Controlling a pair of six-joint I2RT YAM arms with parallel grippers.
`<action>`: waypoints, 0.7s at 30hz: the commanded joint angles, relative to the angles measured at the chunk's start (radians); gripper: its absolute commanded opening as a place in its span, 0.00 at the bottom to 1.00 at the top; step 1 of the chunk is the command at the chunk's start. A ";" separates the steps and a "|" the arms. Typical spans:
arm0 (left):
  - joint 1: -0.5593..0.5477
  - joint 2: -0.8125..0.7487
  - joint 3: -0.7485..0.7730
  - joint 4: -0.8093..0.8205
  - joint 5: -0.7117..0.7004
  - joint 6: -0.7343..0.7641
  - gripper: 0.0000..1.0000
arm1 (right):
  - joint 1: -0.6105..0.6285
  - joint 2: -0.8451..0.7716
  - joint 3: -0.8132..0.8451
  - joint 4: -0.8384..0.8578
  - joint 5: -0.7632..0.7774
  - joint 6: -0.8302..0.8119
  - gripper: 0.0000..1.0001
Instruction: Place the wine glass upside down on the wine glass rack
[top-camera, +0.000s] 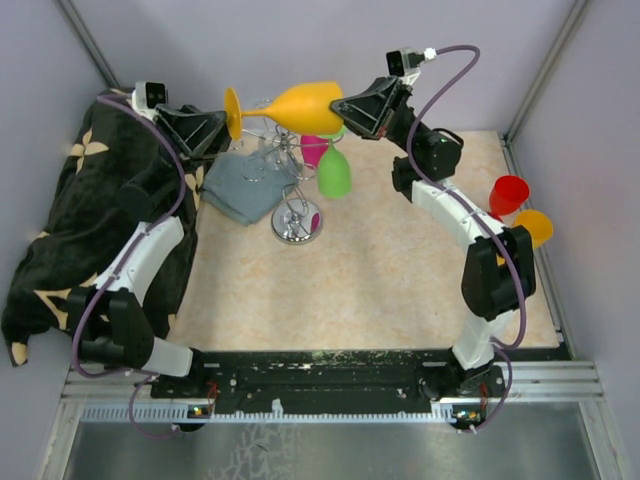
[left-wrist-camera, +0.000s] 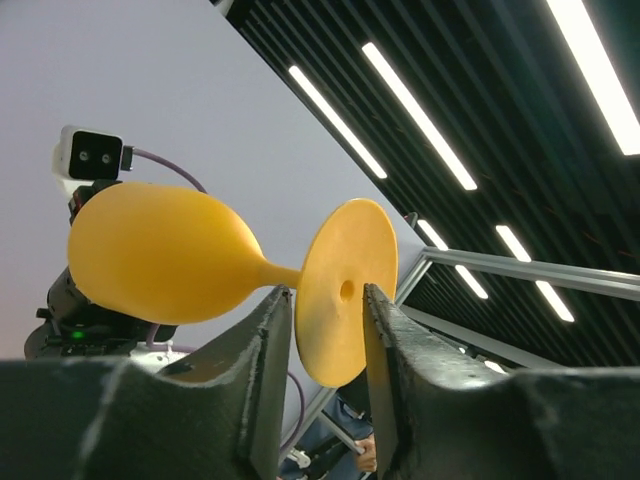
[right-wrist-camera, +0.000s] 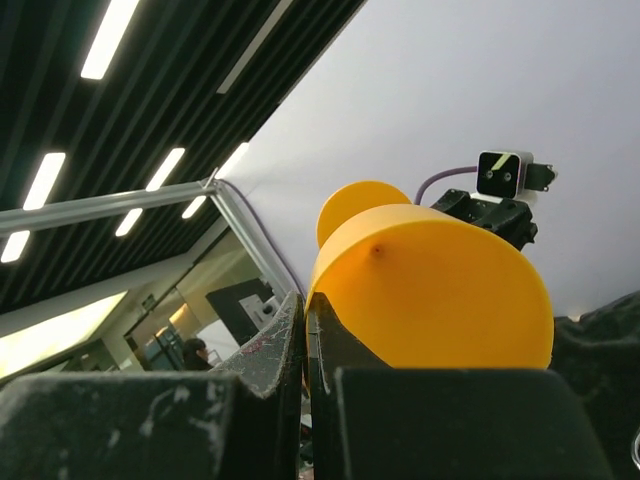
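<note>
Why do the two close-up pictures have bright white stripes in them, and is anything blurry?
Left wrist view: the stripes are ceiling lights glaring at the upper right, and the wine glass looks sharp. Right wrist view: the same kind of lights glare at the upper left, and the room at lower left looks soft. Top external view: the light is even, and only the wine glass rack glints at its base.

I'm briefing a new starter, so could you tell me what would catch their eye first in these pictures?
A yellow glass lies sideways in mid-air above the rack. The right tool pinches its rim, while its foot sits between the open fingers of the left tool. Below, a green glass hangs upside down on the rack.
</note>
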 joint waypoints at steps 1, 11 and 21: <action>-0.007 0.011 0.033 0.094 -0.022 -0.035 0.38 | 0.024 0.004 0.052 0.074 0.022 -0.011 0.00; -0.007 0.040 0.038 0.126 -0.005 -0.083 0.00 | 0.025 0.003 0.022 0.072 0.045 -0.021 0.00; 0.052 0.082 0.128 0.154 0.019 -0.161 0.00 | 0.019 -0.050 -0.059 0.067 0.047 -0.072 0.43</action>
